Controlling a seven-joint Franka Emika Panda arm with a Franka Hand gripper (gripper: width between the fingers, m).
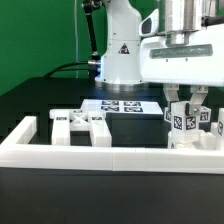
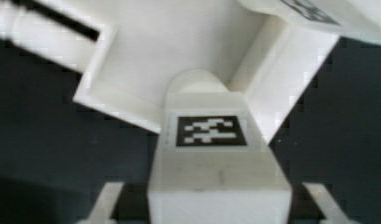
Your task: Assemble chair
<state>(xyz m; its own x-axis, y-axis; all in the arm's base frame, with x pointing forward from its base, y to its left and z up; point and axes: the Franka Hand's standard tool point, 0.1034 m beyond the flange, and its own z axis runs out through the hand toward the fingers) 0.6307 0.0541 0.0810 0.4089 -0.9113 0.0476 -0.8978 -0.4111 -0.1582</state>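
We've got the end effector (image 1: 186,114) closed tight on a tagged chair piece (image 1: 187,134) at the exterior view's right, just behind the white border frame (image 1: 110,152). A second chair piece (image 1: 82,124) sits on the worktop (image 1: 30,105) toward the left.

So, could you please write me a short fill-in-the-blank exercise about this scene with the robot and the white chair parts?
1. In the exterior view, the two-finger gripper grips a blocky white plastic chair piece at that view's ____ side.
2. Another white plastic chair part lies apart from the gripper on the ____ table.
3. The backdrop behind the white robot arm is ____ in colour.

Missing words: right; black; green.
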